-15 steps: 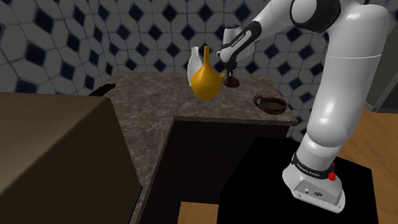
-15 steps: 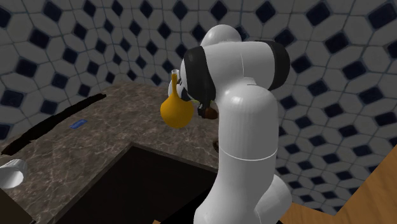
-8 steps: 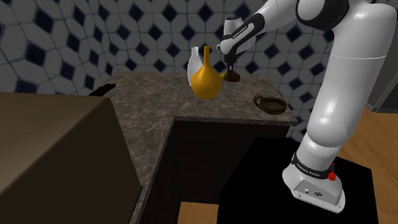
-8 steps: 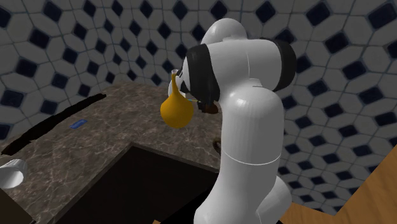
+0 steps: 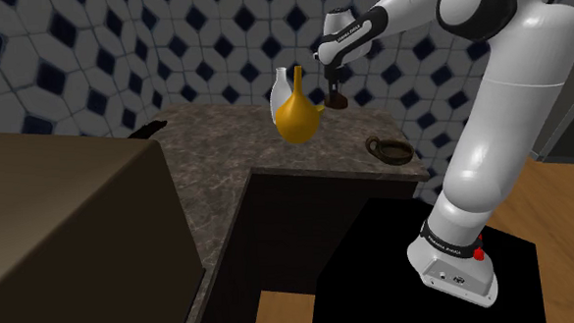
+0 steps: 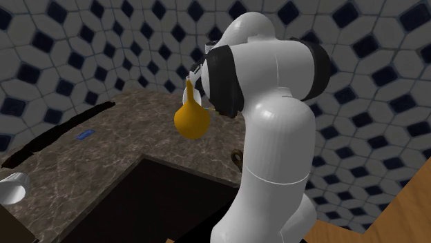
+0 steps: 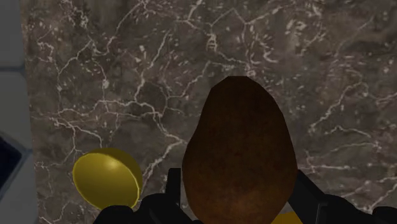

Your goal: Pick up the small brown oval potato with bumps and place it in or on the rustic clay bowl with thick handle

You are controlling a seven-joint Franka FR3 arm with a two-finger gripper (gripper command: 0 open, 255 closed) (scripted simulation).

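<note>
Wrist view: egg-shaped brown potato [image 7: 238,153], veined stone counter [image 7: 127,70]

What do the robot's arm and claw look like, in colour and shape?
The arm is white, with rounded segments and dark joints. Near its base sit a small red spot and dark lettering, too small to read. The claw is all black and two-fingered.

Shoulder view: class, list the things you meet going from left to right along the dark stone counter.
From the left: yellow gourd-shaped vase → brown potato, held in the air → dark bowl with handle.
</note>
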